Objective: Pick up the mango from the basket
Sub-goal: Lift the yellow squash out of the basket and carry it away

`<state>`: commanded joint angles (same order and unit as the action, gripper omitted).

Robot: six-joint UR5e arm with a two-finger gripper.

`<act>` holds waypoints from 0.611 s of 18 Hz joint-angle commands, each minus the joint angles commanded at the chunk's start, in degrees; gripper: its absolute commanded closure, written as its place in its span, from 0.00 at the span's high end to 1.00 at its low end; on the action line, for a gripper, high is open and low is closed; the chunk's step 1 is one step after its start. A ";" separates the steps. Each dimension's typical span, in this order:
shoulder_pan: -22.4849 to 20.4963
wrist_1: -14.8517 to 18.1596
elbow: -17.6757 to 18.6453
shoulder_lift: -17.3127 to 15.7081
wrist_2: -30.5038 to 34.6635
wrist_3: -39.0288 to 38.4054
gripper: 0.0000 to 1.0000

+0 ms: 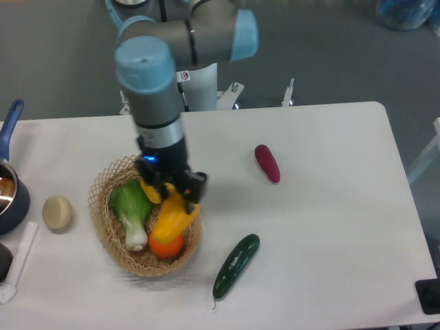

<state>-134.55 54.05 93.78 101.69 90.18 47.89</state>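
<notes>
Fixed camera: the gripper (pixel 180 192) clamps the mango (pixel 172 216), holding it over the basket (pixel 104 234) above the orange (pixel 165 246). The lift appears underway; next, carrying it right, out over the table, seems needed.

Single fixed camera, high above table (pixel 330 240), looking steeply down from front edge toward robot base (pixel 203 82) at top of frame. Mid-distance: nearly whole white tabletop in frame, left edge cut off, grey floor along top. Arm enters from upper centre. Basket (pixel 103 234) sits lower left of frame. No second view, nothing shared.
</notes>
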 joint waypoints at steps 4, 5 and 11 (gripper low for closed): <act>-2.91 0.00 -0.27 0.00 -0.26 2.37 0.23; -3.70 0.00 0.00 0.00 -0.26 3.08 0.23; -6.69 0.09 0.26 0.00 -2.28 5.10 0.23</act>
<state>-141.23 54.14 94.04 101.69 87.89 52.99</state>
